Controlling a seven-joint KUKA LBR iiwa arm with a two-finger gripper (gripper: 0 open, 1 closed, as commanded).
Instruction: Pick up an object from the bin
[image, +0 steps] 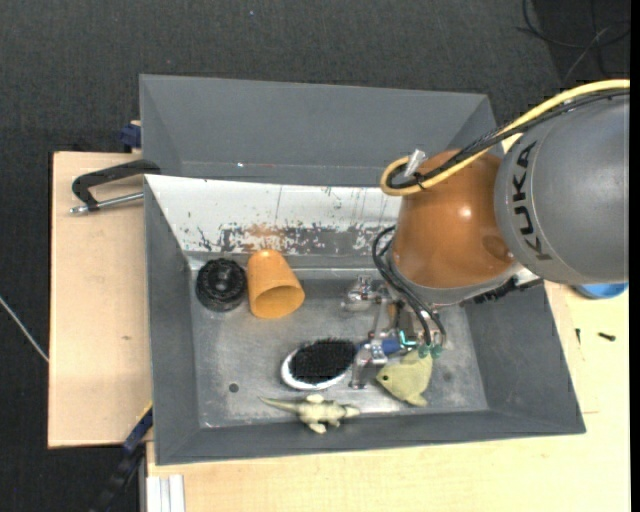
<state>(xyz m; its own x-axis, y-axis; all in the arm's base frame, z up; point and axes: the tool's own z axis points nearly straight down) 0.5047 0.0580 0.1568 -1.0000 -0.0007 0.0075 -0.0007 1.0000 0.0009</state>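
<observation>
My end effector (373, 352) is down low between the white-rimmed black oval brush (318, 363) and the pale yellow toy fish (408, 382), lower right of the grey metal bin (190, 340) — guessing it's there to grab one. Open or closed, can't tell.

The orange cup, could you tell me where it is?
The orange cup lies at the upper left of the bin floor in the camera view, beside the black round cap.
</observation>
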